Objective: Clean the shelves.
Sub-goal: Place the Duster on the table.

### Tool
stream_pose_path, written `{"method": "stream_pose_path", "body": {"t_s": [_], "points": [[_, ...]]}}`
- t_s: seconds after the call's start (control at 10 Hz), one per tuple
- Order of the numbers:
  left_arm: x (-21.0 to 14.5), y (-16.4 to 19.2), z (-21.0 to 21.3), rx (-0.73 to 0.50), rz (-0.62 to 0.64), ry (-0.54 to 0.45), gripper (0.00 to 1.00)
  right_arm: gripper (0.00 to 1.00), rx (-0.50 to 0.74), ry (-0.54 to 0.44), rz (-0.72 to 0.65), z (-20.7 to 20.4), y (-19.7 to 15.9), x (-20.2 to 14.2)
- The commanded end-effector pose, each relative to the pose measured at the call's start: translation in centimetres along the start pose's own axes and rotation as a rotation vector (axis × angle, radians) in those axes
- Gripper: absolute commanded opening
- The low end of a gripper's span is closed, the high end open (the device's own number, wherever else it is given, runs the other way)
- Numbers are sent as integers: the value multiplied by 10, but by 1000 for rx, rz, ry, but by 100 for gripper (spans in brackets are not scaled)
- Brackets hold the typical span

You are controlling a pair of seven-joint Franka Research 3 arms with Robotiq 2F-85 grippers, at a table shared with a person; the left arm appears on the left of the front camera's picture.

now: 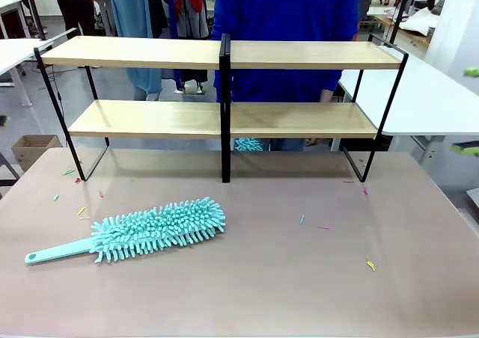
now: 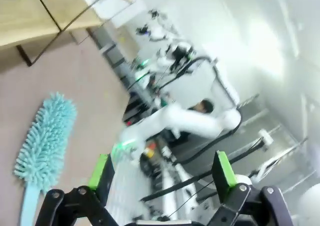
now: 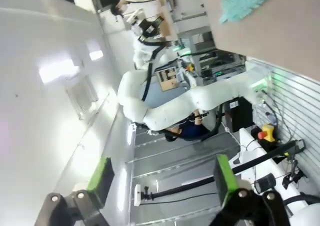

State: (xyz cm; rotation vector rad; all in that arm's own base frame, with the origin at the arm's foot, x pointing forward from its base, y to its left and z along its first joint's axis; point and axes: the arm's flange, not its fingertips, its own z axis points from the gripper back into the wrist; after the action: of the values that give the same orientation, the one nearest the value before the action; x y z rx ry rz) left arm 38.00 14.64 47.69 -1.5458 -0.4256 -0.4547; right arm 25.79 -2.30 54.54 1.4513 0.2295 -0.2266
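The shelves [image 1: 224, 87] stand at the far half of the brownish table [image 1: 284, 278], a wide two-tier rack of pale wooden boards in a thin black frame, with a black centre post coming down to the tabletop in the middle. Both boards look bare. A person in a blue top [image 1: 288, 24] stands right behind the rack, and a bit of turquoise fluff [image 1: 248, 144] shows under the lower board near the centre post, on the person's side.

In front of the rack, towards the robot's left, a turquoise duster [image 1: 146, 232] with a shaggy head and flat plastic handle lies flat on the table, handle pointing to the near left corner. Nothing is touching it. Small coloured scraps [image 1: 370, 264] are scattered over the tabletop, several near the duster's handle and a few to the right.

In the left wrist view the left gripper [image 2: 162, 173] hangs above the table with its green-padded fingers [image 2: 99, 170] spread wide and nothing between them; the duster [image 2: 44, 142] lies off to one side of it, well apart from the pads, with a corner of the shelves [image 2: 35, 16] beyond.

In its own wrist view the right gripper [image 3: 162, 178] is also spread wide and empty, pointed away from the table towards the room, with a tip of the duster [image 3: 243, 2] at the top edge.
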Motion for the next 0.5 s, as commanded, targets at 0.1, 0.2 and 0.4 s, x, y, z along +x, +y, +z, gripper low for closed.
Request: {"method": "stream_pose_path", "body": {"t_s": [0.1,0.2,0.4], "points": [[0,0,0,0,0,0,100,100,0,0,0,0,0,0],[0,0,0,0,0,0,100,100,0,0,0,0,0,0],[0,0,0,0,0,0,100,100,0,0,0,0,0,0]]}}
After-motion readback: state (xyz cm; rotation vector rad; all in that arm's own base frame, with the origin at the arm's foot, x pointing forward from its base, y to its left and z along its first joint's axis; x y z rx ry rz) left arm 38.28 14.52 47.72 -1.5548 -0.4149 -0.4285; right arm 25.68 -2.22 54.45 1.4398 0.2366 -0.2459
